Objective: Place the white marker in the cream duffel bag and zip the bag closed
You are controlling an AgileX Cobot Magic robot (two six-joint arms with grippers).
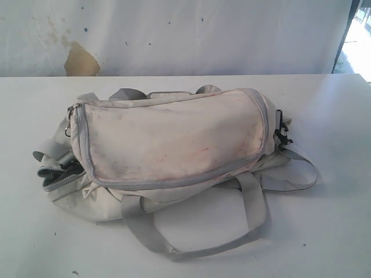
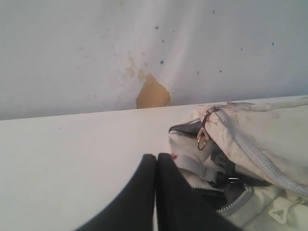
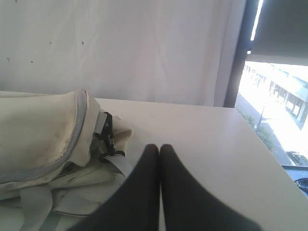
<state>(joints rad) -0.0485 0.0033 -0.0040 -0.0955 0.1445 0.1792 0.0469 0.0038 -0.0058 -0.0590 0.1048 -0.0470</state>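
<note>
cream duffel bag, close beside left tool

From my station I see the cream duffel bag lying on its side on the white tabletop, its broad panel facing up, smudged reddish and grey. A grey zipper runs around that panel. At the end on my left jaws' side, a second zipper gapes, teeth parted over a dark interior. At the end on my right jaws' side a black clip hangs against the fabric. A grey webbing strap loops flat on the tabletop in front of the bag. On the wall behind there is a tan patch.
</note>
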